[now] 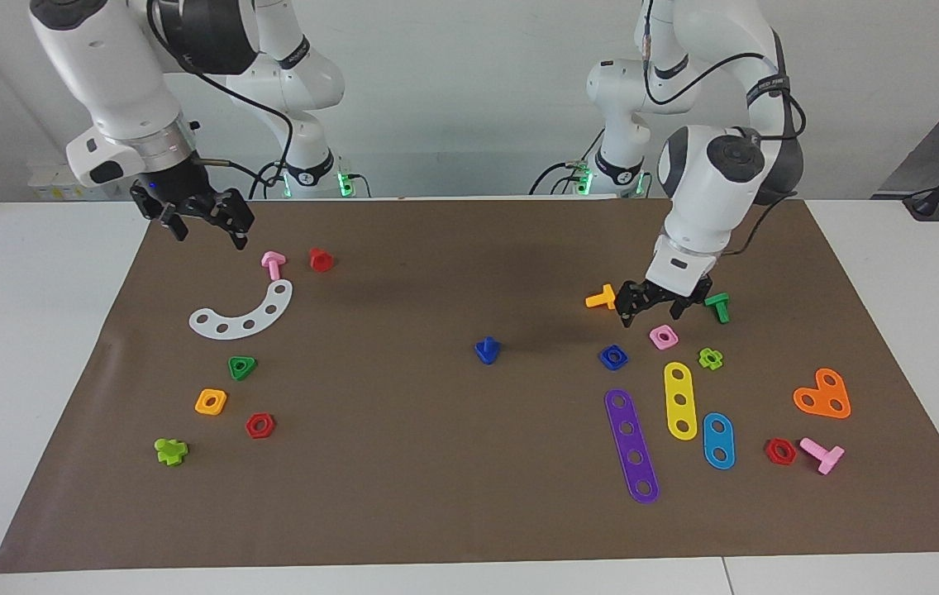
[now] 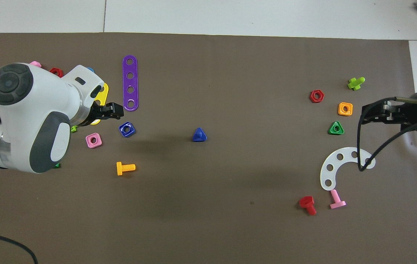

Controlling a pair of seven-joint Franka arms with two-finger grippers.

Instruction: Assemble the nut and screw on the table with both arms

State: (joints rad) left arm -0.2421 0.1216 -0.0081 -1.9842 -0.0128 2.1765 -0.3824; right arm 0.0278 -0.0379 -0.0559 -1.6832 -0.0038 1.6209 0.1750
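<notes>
The blue nut (image 1: 613, 356) lies flat on the brown mat (image 1: 453, 463) toward the left arm's end; it also shows in the overhead view (image 2: 127, 129). The blue screw (image 1: 487, 350) stands on its triangular head near the mat's middle, shaft up, also in the overhead view (image 2: 199, 135). My left gripper (image 1: 651, 312) is open and empty. It hangs well above the mat close to the blue nut and a pink nut (image 1: 663, 336), touching neither; it also shows in the overhead view (image 2: 117, 111). My right gripper (image 1: 207, 233) is open and empty, raised over the mat's edge at the right arm's end (image 2: 365, 114).
An orange bolt (image 1: 601, 298) and a green bolt (image 1: 717, 307) flank the left gripper. Purple (image 1: 631, 445), yellow (image 1: 680, 400) and blue (image 1: 718, 440) strips lie farther from the robots. A white arc (image 1: 244, 314), a green triangular nut (image 1: 242, 367) and an orange nut (image 1: 211, 402) lie at the right arm's end.
</notes>
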